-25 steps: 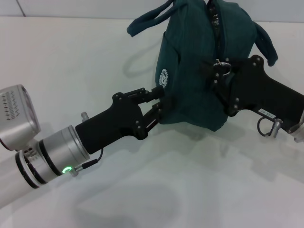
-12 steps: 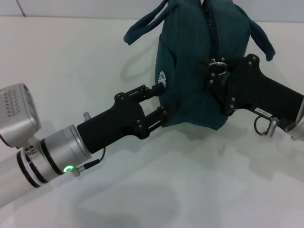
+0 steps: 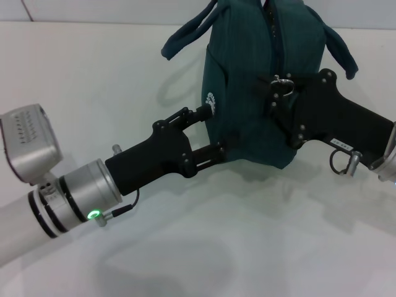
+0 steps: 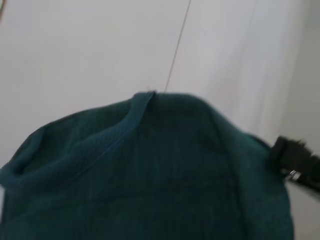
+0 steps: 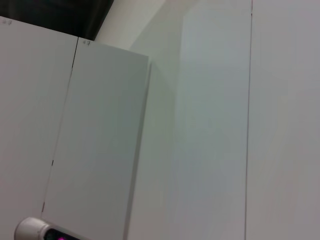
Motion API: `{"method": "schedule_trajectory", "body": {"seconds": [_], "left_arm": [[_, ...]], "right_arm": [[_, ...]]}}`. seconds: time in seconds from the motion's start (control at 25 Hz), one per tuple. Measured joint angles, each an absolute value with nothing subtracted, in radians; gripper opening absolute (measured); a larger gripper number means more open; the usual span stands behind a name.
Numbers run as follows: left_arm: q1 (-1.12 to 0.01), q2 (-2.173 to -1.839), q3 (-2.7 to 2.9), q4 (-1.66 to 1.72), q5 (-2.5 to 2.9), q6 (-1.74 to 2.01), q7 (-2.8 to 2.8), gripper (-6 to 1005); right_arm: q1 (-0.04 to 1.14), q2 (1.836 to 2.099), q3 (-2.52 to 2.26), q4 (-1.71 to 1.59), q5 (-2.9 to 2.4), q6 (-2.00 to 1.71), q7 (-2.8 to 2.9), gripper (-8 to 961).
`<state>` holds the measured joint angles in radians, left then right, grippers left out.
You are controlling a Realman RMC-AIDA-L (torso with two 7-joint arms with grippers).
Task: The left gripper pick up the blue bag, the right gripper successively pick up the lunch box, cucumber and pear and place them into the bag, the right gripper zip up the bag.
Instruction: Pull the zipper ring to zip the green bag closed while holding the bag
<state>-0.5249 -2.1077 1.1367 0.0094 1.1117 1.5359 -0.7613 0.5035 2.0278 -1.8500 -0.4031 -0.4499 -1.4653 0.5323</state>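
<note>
One blue bag (image 3: 260, 93) standing upright, zipper line running away between two tools. Left tool (image 3: 210, 133) spread open against its side; right tool (image 3: 278, 93) pinched on zipper ring (image 3: 284, 83).

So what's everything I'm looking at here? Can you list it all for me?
Bag: one, dark teal-blue, standing near the far middle of the table, held by the right hand only.
Bag handles: two, same teal-blue, flopping off the top to either side.
Zip pull ring: one, metal, on the bag's right side at the right hand's tip.
Logo: one, small, white, round, on the bag's left end.
Table: one, white, under everything.
Left hand: one, black, on a silver wrist, open, its fingers at the bag's left end.
Right hand: one, black with a small white label, against the bag's right side by the zip ring.
</note>
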Motion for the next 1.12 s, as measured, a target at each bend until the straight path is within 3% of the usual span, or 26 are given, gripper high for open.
{"method": "schedule_trajectory", "body": {"seconds": [0.64,0.72,1.12], "left_arm": [[-0.520,-2.108,1.132,0.009,1.078,1.481,-0.697,781],[-0.520,-2.108,1.133,0.009,1.079,1.479,-0.690,607],[-0.524,-2.108,1.134,0.015,1.077,1.460,-0.654,224]], "right_arm": [[0.504,2.028,-1.852,-0.402,-0.447,-1.446,0.539,35],[0.502,2.028,-1.852,-0.402,-0.449,-1.445,0.539,34],[0.502,2.028,-1.852,-0.402,-0.452,-1.434,0.541,35]]}}
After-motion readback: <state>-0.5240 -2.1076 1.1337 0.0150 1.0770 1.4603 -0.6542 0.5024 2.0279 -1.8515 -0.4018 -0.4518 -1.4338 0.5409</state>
